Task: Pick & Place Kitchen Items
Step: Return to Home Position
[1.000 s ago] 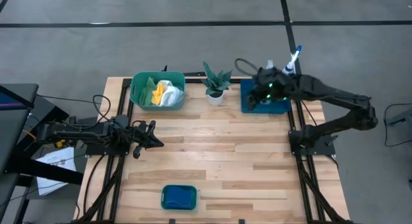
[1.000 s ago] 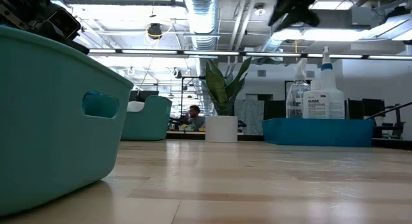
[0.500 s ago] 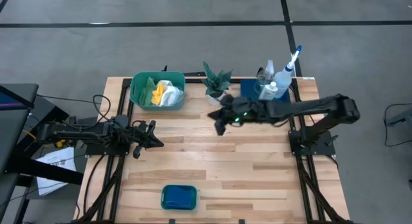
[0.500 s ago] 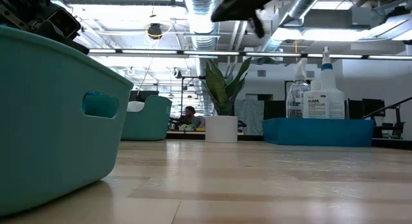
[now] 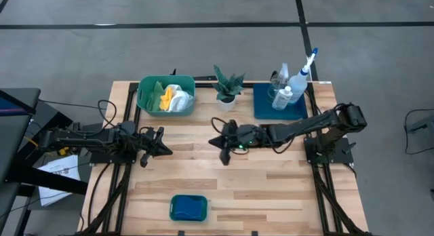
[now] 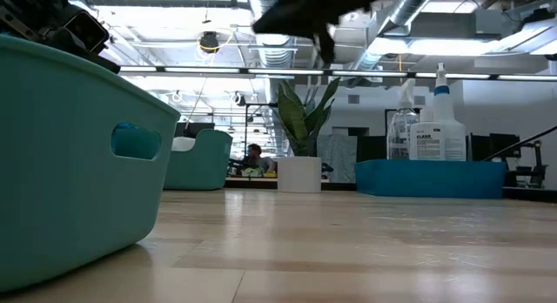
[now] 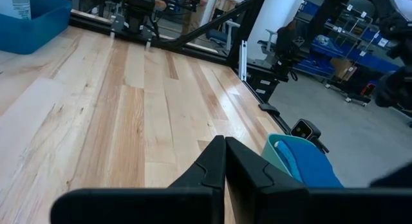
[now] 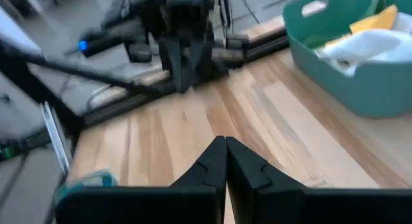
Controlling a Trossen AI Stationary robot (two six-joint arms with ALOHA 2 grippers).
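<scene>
My right gripper (image 5: 220, 142) is shut on nothing and hangs above the middle of the table, its arm stretched out from the right; the low view shows it high up (image 6: 296, 16). My left gripper (image 5: 163, 149) waits shut near the left edge. A white spray bottle with a blue trigger (image 5: 302, 76), a clear spray bottle (image 5: 281, 74) and a small white bottle (image 5: 283, 97) stand in the dark blue tray (image 5: 261, 104) at the far right. Yellow, white and green cloths (image 5: 171, 97) lie in the far green tub (image 5: 142, 93). Blue sponges (image 5: 188, 207) fill the near tub (image 5: 172, 207).
A small potted plant (image 5: 227, 90) stands at the far edge between the green tub and the tray. Bare wood lies across the table's middle, below and around my right gripper. The near tub (image 6: 78, 155) fills the low view's left side.
My right gripper has swung away from over the dark blue tray toward the table's middle and left, sinking and tipping from pointing down to nearly level. The bottles stay standing in the tray, now uncovered.
</scene>
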